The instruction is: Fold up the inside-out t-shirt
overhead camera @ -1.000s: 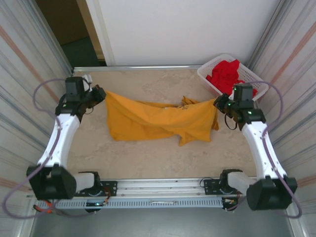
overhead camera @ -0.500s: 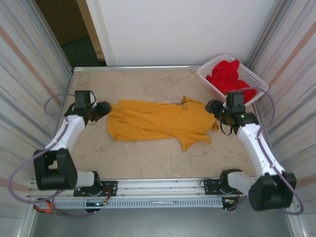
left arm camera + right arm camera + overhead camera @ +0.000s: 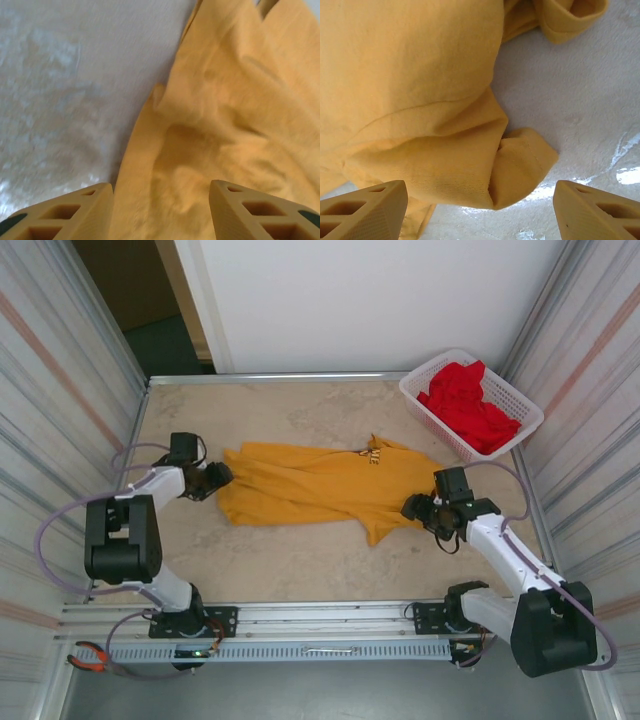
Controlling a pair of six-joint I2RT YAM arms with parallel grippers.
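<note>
The mustard-yellow inside-out t-shirt (image 3: 320, 485) lies crumpled lengthwise across the middle of the table, with a bit of dark print (image 3: 372, 454) showing at its far edge. My left gripper (image 3: 215, 480) is low at the shirt's left end and open. In the left wrist view its fingers (image 3: 75, 210) straddle loose yellow cloth (image 3: 225, 100) without pinching it. My right gripper (image 3: 412, 508) is at the shirt's right end, open wide. The right wrist view shows a folded hem corner (image 3: 520, 165) lying on the table between the fingertips, untouched.
A white basket (image 3: 528, 405) holding a red garment (image 3: 465, 400) stands at the back right corner. Corrugated walls close in both sides. Bare marbled tabletop (image 3: 300, 565) stretches in front of the shirt and behind it.
Both grippers have opened and let go of the shirt, which dropped from its stretched, lifted hold to lie on the table. Both arms came down and toward the near edge.
</note>
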